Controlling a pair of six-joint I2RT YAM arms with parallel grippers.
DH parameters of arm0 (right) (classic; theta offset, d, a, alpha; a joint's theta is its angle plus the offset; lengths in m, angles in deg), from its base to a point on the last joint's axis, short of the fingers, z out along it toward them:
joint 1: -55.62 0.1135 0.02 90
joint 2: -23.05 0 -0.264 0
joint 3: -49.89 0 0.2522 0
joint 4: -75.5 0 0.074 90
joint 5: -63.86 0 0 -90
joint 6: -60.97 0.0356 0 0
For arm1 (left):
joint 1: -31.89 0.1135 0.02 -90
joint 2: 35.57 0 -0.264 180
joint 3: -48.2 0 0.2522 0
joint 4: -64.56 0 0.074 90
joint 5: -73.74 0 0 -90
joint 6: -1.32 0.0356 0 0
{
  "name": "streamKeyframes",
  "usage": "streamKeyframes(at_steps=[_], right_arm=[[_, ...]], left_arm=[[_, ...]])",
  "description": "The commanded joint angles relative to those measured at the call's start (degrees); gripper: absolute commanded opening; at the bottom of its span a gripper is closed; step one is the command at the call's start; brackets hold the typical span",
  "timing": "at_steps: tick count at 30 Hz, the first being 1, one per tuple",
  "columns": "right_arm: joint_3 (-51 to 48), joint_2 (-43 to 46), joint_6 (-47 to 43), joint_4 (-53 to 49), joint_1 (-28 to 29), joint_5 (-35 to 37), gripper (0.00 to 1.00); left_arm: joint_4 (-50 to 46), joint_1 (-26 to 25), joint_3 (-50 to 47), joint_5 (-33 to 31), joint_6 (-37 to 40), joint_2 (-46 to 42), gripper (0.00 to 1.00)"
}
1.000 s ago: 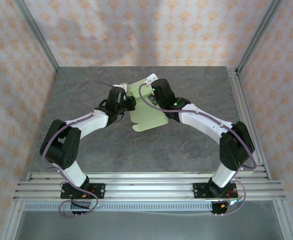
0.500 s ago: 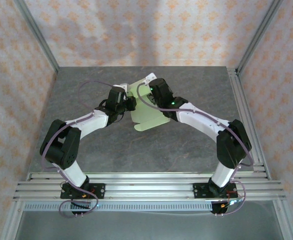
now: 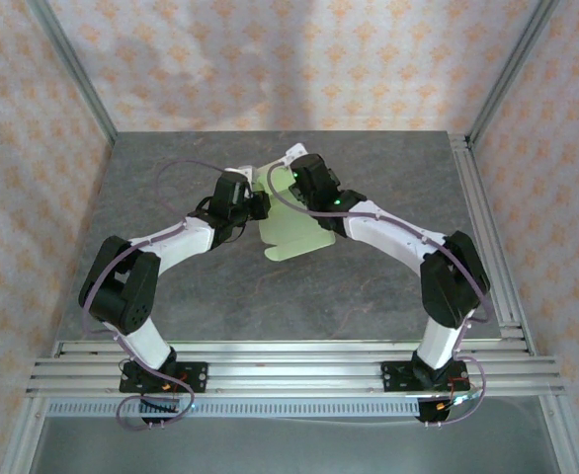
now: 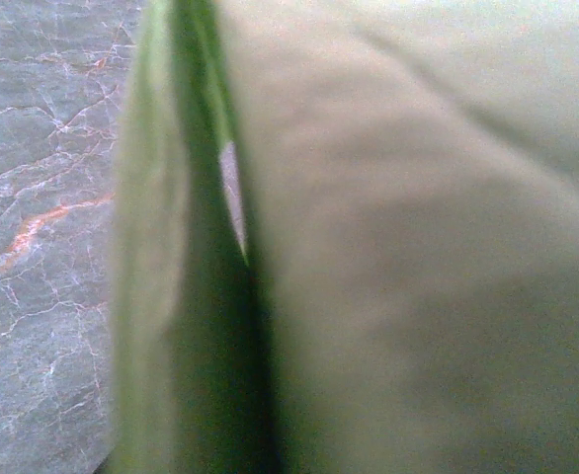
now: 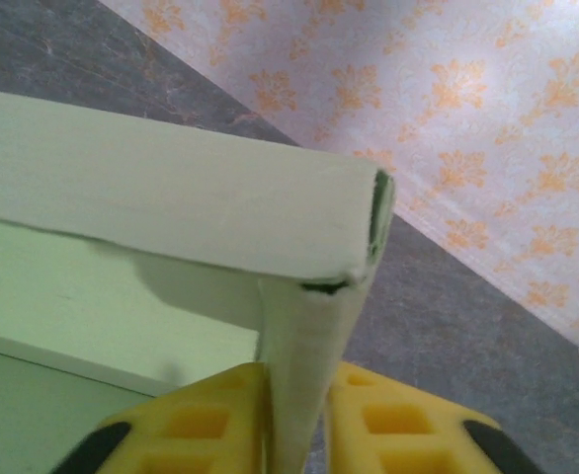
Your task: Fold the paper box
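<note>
Far middle of the table [image 3: 369, 286]: a pale light-green paper box [image 3: 291, 232] of thin card, partly folded, sits between my two grippers. It is nearer the far edge than the near edge, about midway between the left and right edges.
Box shape from above: a broad panel with a rounded lower edge slopes toward the near edge. A narrower part rises behind it toward the far edge.
My left gripper [image 3: 257, 204]: closed, its tip meeting the box's left side. I cannot tell whether any card lies between the fingers.
Left wrist view: the paper box [image 4: 418, 247] is very close and blurred, with a dark fold running from top to bottom. Grey veined table [image 4: 42, 197] shows at the left.
My right gripper [image 3: 294, 178]: it reaches the far upper part of the box from the right.
Right wrist view: my right gripper [image 5: 294, 415] is closed on a narrow upright flap of the box. Its yellow ribbed pads [image 5: 206, 420] press the flap from both sides.
Above the flap: a long folded strip of the paper box [image 5: 171, 207] runs crosswise, its open end showing at the right.
Backdrop: an orange-patterned wall [image 5: 467, 118] beyond the table's far edge.
</note>
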Motion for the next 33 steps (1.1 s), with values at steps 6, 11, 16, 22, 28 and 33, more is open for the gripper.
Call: streamKeyframes(at_steps=[6, 11, 16, 22, 28, 33], right_arm=[[2.0, -1.5, -0.3, -0.1, 1.0, 2.1, 0.00], [1.4, -4.4, -4.4, 4.3, 2.9, 11.5, 0.00], [0.9, -5.8, -4.6, 6.7, 3.6, 13.0, 0.23], [1.2, -7.5, -6.8, 8.7, 3.7, 15.4, 0.00], [1.2, -9.1, -7.4, 11.5, 3.8, 19.9, 0.00], [1.5, -8.6, -5.6, 10.1, 3.8, 20.5, 0.00]], left_arm=[[3.3, -1.7, 1.7, 4.4, 1.4, -2.7, 0.00], [3.3, -1.7, 2.3, 4.7, 1.1, -2.6, 0.00], [3.4, -1.8, 1.3, 4.6, 0.8, -3.2, 0.00], [3.2, -1.7, 1.4, 4.5, 0.7, -2.8, 0.00], [3.4, -1.8, 1.6, 4.6, 0.6, -2.5, 0.00], [3.1, -1.7, 1.0, 4.2, 0.4, -3.1, 0.00]])
